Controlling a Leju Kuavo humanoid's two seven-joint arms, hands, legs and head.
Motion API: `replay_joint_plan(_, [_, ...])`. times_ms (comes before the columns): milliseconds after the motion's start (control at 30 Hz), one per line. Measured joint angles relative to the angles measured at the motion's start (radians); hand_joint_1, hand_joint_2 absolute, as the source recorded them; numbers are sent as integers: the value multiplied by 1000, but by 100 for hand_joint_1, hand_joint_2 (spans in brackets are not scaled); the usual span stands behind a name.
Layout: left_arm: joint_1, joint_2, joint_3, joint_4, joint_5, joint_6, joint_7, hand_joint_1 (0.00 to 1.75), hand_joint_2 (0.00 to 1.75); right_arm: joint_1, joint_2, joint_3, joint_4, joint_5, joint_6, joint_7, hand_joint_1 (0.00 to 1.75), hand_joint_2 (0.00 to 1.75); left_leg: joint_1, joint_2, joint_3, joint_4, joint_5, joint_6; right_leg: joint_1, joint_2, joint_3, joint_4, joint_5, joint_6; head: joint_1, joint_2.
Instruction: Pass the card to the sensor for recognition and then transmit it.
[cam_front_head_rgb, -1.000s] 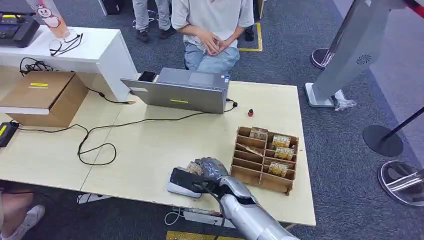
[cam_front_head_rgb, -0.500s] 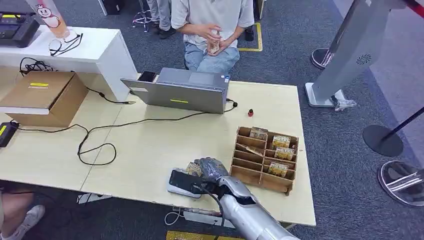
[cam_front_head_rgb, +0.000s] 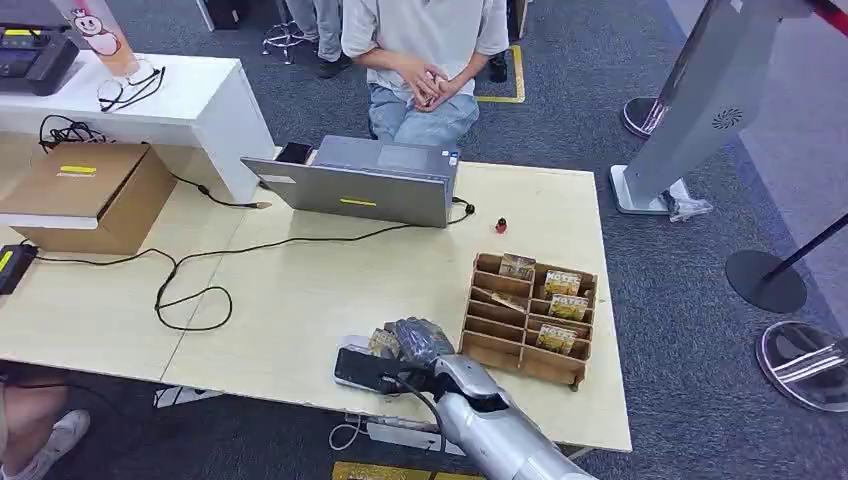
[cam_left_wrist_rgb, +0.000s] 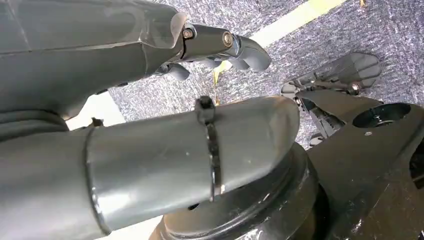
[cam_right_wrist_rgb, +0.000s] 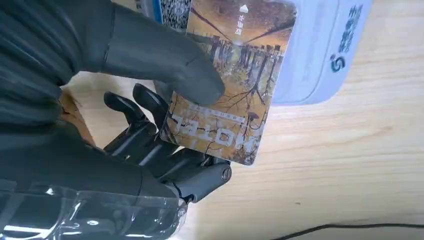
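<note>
My right hand (cam_front_head_rgb: 418, 343) holds a brown hotel card (cam_front_head_rgb: 385, 341) near the table's front edge, over the white sensor pad (cam_front_head_rgb: 352, 372). In the right wrist view the thumb (cam_right_wrist_rgb: 165, 65) presses the card (cam_right_wrist_rgb: 230, 85) against the fingers beneath, and the card's far end lies over the pale blue-white sensor (cam_right_wrist_rgb: 320, 45). Whether card and sensor touch I cannot tell. My left hand (cam_left_wrist_rgb: 220, 45) hangs over grey carpet with its fingers curled loosely and nothing in them.
A wooden card rack (cam_front_head_rgb: 530, 315) with several cards stands just right of my right hand. A laptop (cam_front_head_rgb: 365, 180), black cables (cam_front_head_rgb: 190, 290), a cardboard box (cam_front_head_rgb: 90, 195) and a seated person (cam_front_head_rgb: 420, 60) lie beyond. The table edge (cam_front_head_rgb: 300, 395) is close.
My right hand has shifted slightly toward the front edge with the card, staying over the sensor. The seated person's hands moved and folded again.
</note>
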Motion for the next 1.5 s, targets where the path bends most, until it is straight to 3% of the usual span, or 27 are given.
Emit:
replay_joint_plan(1067, [1, 2, -1, 0, 0, -2, 0, 0, 0, -1, 6, 4, 3, 0, 2, 2, 175, 175, 0, 0, 0, 0, 0, 0, 0, 0, 0, 0, 0, 0, 0, 0])
replay_joint_plan(1300, [1, 3, -6, 0, 2, -2, 0, 0, 0, -1, 6, 2, -7, -63, 13, -23, 175, 175, 0, 0, 0, 0, 0, 0, 0, 0, 0, 0, 0, 0, 0, 0])
replay_joint_plan(1500, [2, 8, -9, 0, 12, -2, -7, 0, 0, 24, -5, -14, -92, -127, 47, -48, 175, 175, 0, 0, 0, 0, 0, 0, 0, 0, 0, 0, 0, 0, 0, 0])
